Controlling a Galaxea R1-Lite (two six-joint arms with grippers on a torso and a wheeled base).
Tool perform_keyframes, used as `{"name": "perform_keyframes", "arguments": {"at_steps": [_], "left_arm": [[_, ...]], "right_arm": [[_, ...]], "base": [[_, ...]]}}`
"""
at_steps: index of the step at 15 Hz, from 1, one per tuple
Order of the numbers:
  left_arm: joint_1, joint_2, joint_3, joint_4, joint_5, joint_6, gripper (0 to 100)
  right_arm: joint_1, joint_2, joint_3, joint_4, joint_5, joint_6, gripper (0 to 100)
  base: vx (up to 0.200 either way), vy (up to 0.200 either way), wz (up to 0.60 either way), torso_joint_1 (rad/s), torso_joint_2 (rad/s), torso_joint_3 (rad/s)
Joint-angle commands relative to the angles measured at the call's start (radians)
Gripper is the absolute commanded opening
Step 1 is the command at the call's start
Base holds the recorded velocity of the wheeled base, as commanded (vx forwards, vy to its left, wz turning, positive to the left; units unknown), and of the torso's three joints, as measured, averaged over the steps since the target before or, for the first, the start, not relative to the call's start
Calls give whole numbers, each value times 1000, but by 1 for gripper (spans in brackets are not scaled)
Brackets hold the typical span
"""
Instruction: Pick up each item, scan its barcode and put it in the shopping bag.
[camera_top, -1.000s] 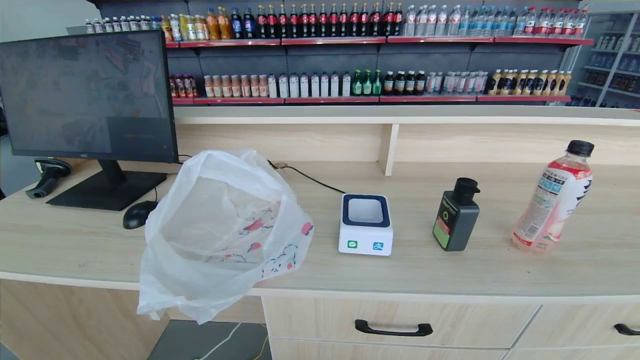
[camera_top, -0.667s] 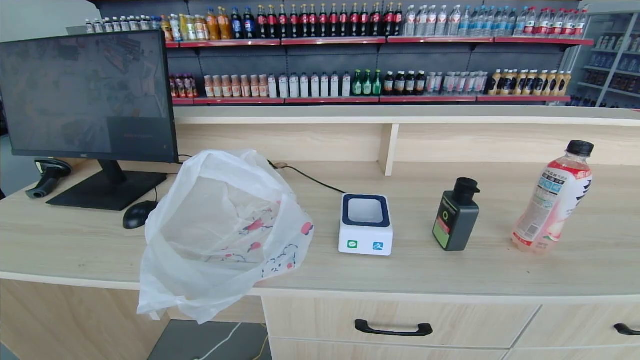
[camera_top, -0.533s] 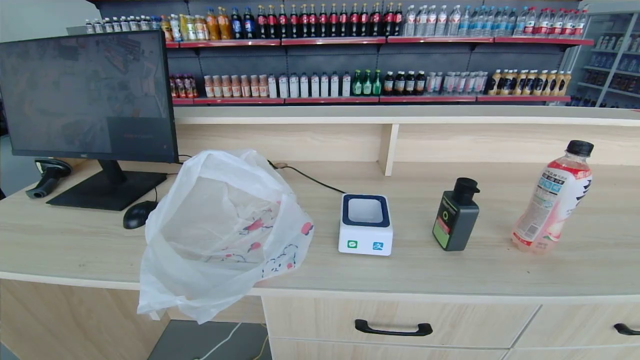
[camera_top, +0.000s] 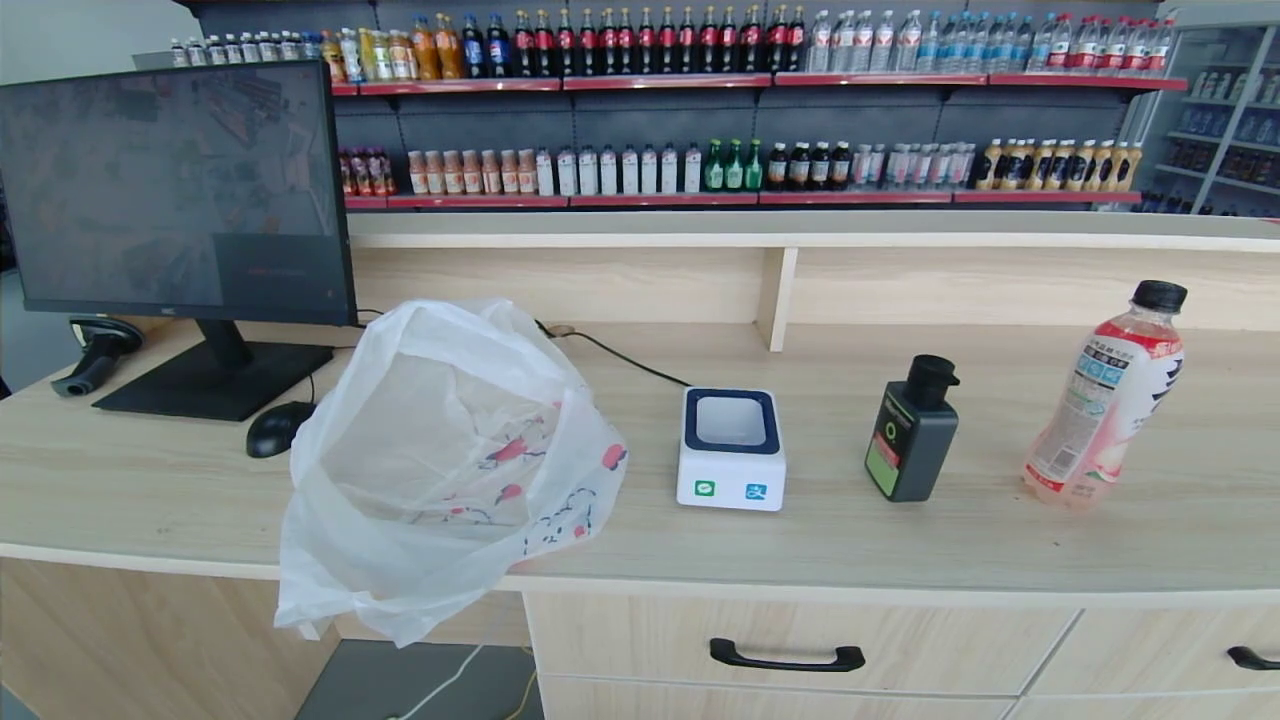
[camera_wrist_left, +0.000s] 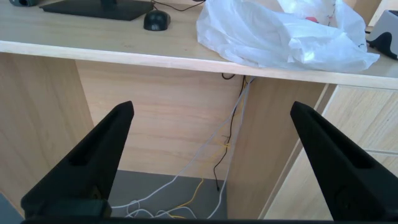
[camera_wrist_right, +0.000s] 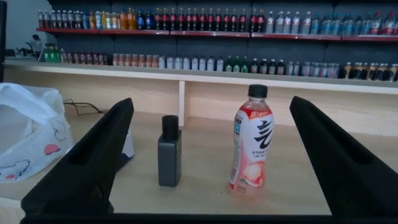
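Nothing looks done yet: the shopping bag (camera_top: 440, 470) seems empty, the pump bottle (camera_top: 911, 430) and drink bottle (camera_top: 1105, 395) wait at right, and the left gripper (camera_wrist_left: 211, 107) and right gripper (camera_wrist_right: 211, 101) gape empty.

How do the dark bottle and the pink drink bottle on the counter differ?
The dark bottle is opaque grey-black; the pink drink bottle is clear, showing pink liquid. The dark bottle is boxy and shorter; the pink drink bottle is round and taller. The dark bottle stands nearer the white scanner box, the pink drink bottle farther to the robot's right. Both stand upright on the wooden counter and have black caps.
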Motion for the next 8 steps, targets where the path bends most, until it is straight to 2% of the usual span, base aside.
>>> {"name": "perform_keyframes", "arguments": {"at_steps": [1, 3, 4, 8], "left_arm": [[0, 0, 0, 0, 0, 0, 100], [0, 0, 0, 0, 0, 0, 100], [0, 0, 0, 0, 0, 0, 100], [0, 0, 0, 0, 0, 0, 100]], "right_arm": [[48, 432, -12, -398, 0, 2, 100], [54, 574, -13, -576, 0, 3, 100], [54, 716, -33, -749, 0, 5, 100], [94, 857, -182, -749, 0, 2, 100]], "base": [[0, 0, 0, 0, 0, 0], [0, 0, 0, 0, 0, 0], [0, 0, 0, 0, 0, 0], [0, 0, 0, 0, 0, 0]]}}
